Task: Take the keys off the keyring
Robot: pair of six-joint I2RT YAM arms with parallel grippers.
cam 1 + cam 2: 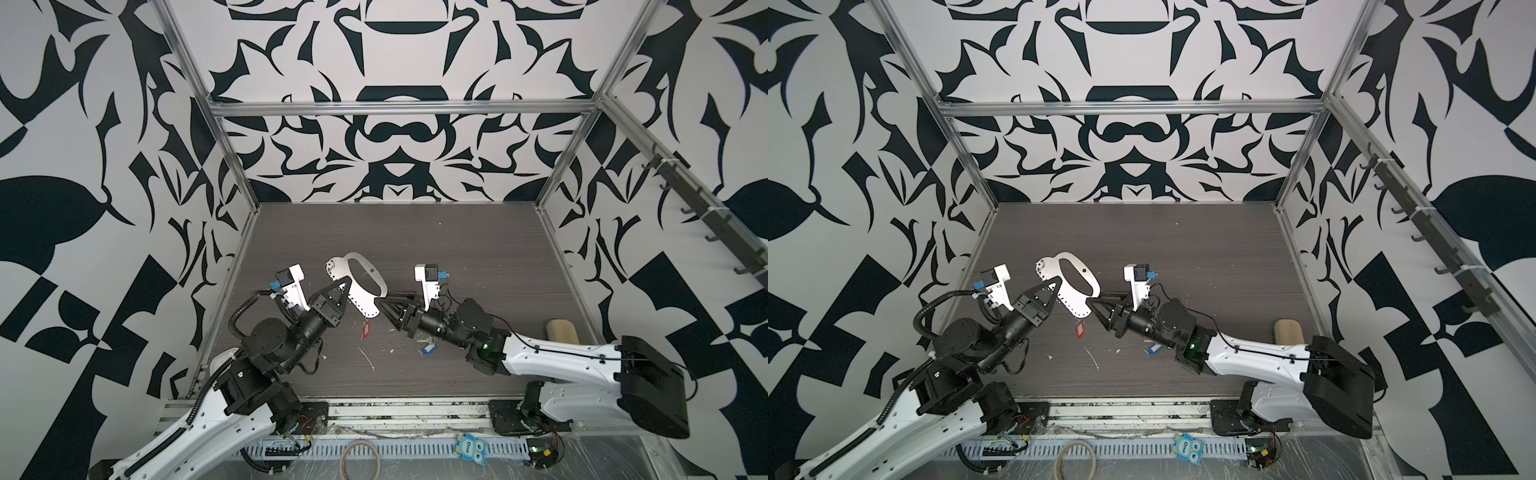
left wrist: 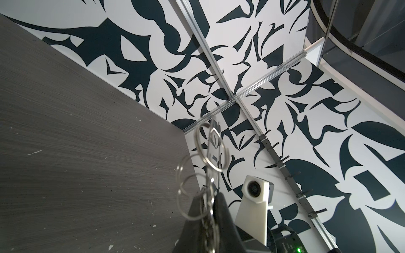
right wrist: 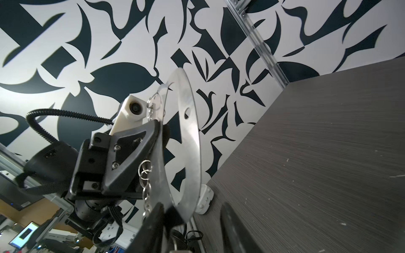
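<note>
My left gripper [image 1: 347, 286] [image 1: 1057, 286] is shut on the keyring [image 1: 365, 291] [image 1: 1075, 297], a flat grey D-shaped plate held up off the table. In the left wrist view its silver split rings [image 2: 210, 149] stick out past the shut left gripper [image 2: 208, 197]. The red-tagged key [image 1: 366, 330] [image 1: 1079, 330] hangs from the plate's near end. The blue-tagged key [image 1: 428, 348] [image 1: 1154, 350] lies on the table under my right arm. My right gripper [image 1: 384, 300] [image 3: 190, 210] is open. The keyring's [image 3: 188, 131] end sits against one finger.
White scraps [image 1: 368, 359] litter the dark wooden table [image 1: 457, 249]. A tan block [image 1: 561, 330] lies by the right wall. A loop of cord [image 1: 359, 459] and a blue owl sticker [image 1: 469, 449] sit on the front rail. Metal frame posts bound the table.
</note>
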